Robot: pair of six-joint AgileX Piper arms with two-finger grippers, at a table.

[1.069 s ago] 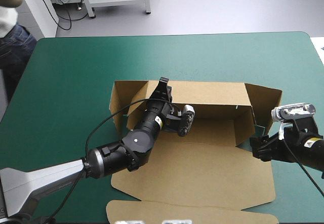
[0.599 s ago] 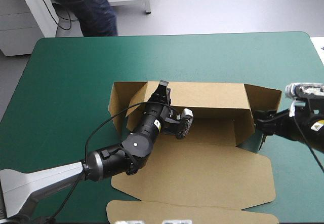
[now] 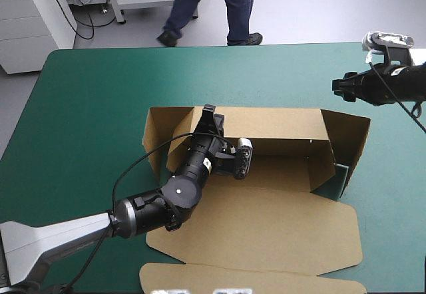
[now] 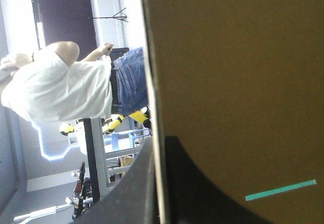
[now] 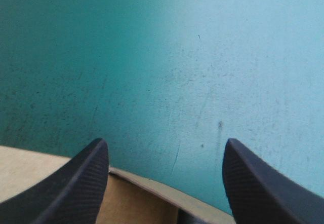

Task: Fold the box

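The brown box [image 3: 266, 221] lies mid-table, its long back wall [image 3: 273, 122] raised and its wide front panel flat. My left gripper [image 3: 210, 116] reaches in from the front and is shut on the back wall's top edge near its left end. In the left wrist view the box [image 4: 233, 72] shows as a broad board, with the left gripper [image 4: 156, 145] pinching its edge, one black finger on each side. My right gripper [image 3: 338, 86] hovers open, off the box beyond its right far corner. From the right wrist, the right gripper [image 5: 164, 148] stands over bare cover, with the box's edge [image 5: 131, 196] low between its fingers.
The box's right end flap [image 3: 349, 134] stands raised and leans outward. A narrow front flap [image 3: 253, 277] lies flat near the table's front edge. The teal-green cover [image 3: 93, 108] stretches to the left of and beyond the box. The table's right edge [image 3: 416, 68] is close to the right gripper.
My right gripper has left the box's right end flap and moved toward the table's far right corner. The left gripper has stayed on the back wall, shifting only slightly.
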